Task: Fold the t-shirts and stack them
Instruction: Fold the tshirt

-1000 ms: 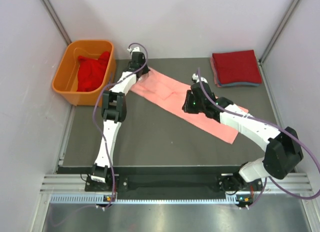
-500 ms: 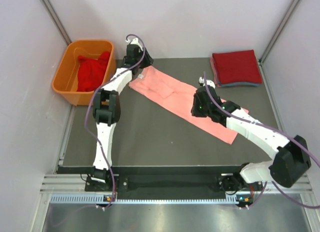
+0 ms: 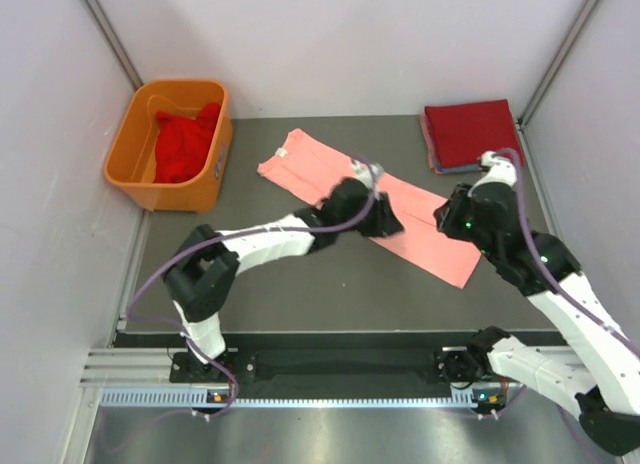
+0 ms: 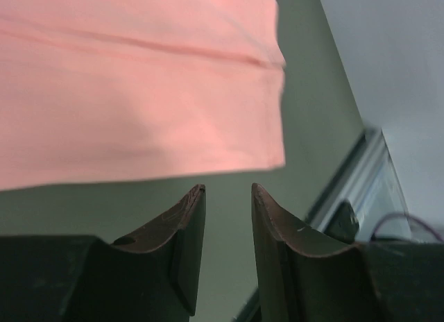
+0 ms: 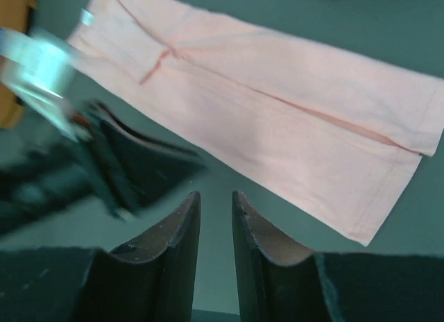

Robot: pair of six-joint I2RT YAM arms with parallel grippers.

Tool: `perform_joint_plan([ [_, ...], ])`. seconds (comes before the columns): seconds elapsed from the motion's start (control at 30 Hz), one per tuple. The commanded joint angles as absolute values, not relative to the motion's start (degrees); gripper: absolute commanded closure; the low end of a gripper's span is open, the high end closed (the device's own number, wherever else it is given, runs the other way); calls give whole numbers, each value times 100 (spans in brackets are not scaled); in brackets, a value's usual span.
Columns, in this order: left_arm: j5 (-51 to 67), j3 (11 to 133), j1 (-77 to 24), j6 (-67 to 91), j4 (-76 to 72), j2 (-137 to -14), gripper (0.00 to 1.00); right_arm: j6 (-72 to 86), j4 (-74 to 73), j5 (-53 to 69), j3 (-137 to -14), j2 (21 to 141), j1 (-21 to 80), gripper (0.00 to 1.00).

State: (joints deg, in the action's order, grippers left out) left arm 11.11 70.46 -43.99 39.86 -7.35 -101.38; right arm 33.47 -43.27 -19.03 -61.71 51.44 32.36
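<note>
A salmon-pink t-shirt (image 3: 310, 169), folded into a long strip, lies flat and diagonal across the dark mat. My left gripper (image 3: 386, 220) hovers over the strip's middle. In the left wrist view it (image 4: 227, 188) is open and empty, above bare mat just short of the shirt's long side edge. My right gripper (image 3: 447, 222) hangs beside the strip's right end. In the right wrist view it (image 5: 215, 193) is open by a narrow gap with nothing in it, and the whole strip (image 5: 291, 121) lies beyond it. A stack of folded t-shirts (image 3: 470, 132), red on top, sits at the back right.
An orange tub (image 3: 125, 154) at the back left holds a crumpled red t-shirt (image 3: 185, 144). The left arm's blurred wrist (image 5: 104, 169) shows left of my right fingers. Grey walls close in on both sides. The mat's front edge (image 3: 300, 329) borders a metal rail.
The left gripper let go of the shirt's collar end and swung right and nearer, to the strip's middle. The right arm drew back to the right. The shirt now lies flat, in the same place as before.
</note>
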Motion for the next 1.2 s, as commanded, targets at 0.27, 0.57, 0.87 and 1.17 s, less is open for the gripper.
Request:
perform_joint_plan([
  [0.27,1555,8761,-6284,4465,-1863,-12391,66,3463,-5326,-2136,-6934,3209,3182,74],
  [0.57,1626,9703,-6556,4473,-1520,-13359,68,3542,-5660,-2241,-7172,2733,3182,74],
  [0.87,1670,9747,-6618,4377,-1301,-13737,68,3647,-5651,-2250,-7005,2751,3182,75],
  [1.17,1600,9764,-6627,4482,-915,-13484,68,3621,-5651,-2276,-7075,2804,3182,75],
])
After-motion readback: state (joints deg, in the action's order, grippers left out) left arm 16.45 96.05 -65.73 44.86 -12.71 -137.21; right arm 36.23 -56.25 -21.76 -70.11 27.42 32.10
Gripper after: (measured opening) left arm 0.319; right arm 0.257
